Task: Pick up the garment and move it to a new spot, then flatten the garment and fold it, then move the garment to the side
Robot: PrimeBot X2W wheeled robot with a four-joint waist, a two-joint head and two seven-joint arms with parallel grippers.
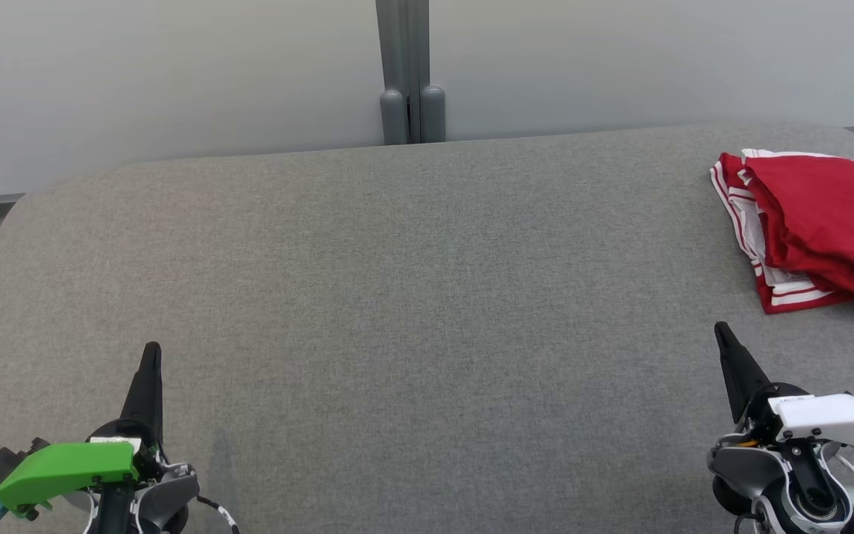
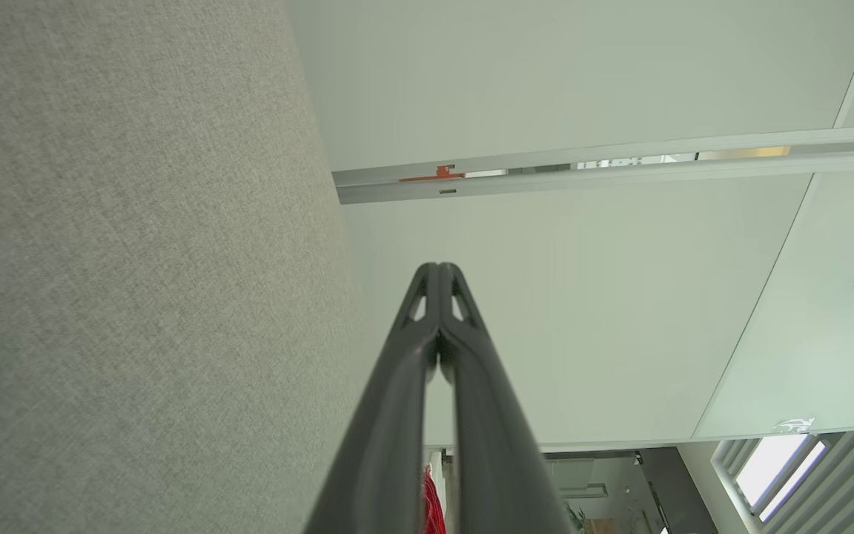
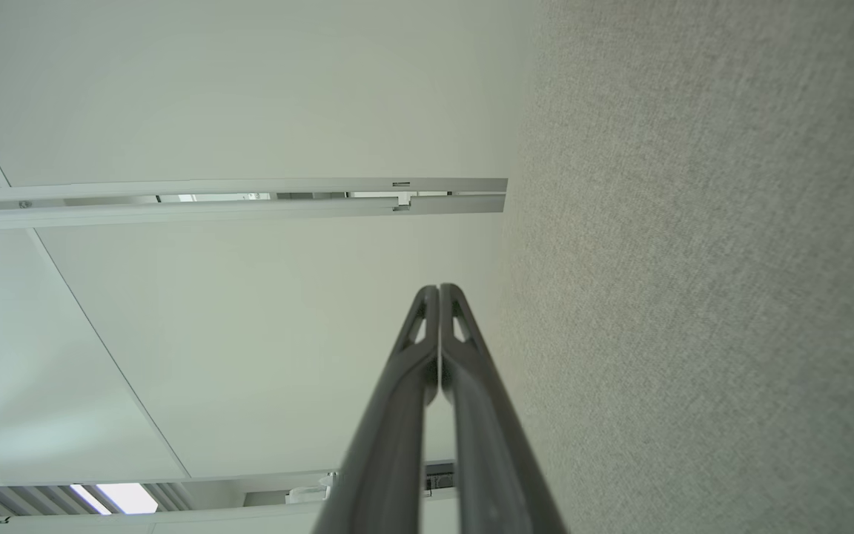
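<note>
The garment (image 1: 812, 222) is red with white stripes, lying folded in a bundle at the far right of the grey fabric-covered table (image 1: 412, 282). A sliver of the same red garment (image 2: 433, 504) peeks out between the fingers in the left wrist view. My left gripper (image 1: 151, 348) sits at the lower left, shut and holding nothing, fingers pointing up the view. My right gripper (image 1: 720, 328) rests at the lower right, also shut and empty, a short way in front of the garment. In both wrist views the fingertips (image 2: 438, 268) (image 3: 438, 289) press together.
Behind the table stands a pale wall with a grey vertical post (image 1: 406, 70) at its middle. The table's far corners are rounded, and the garment lies close to the right edge. A wide stretch of grey cloth spreads between the two grippers.
</note>
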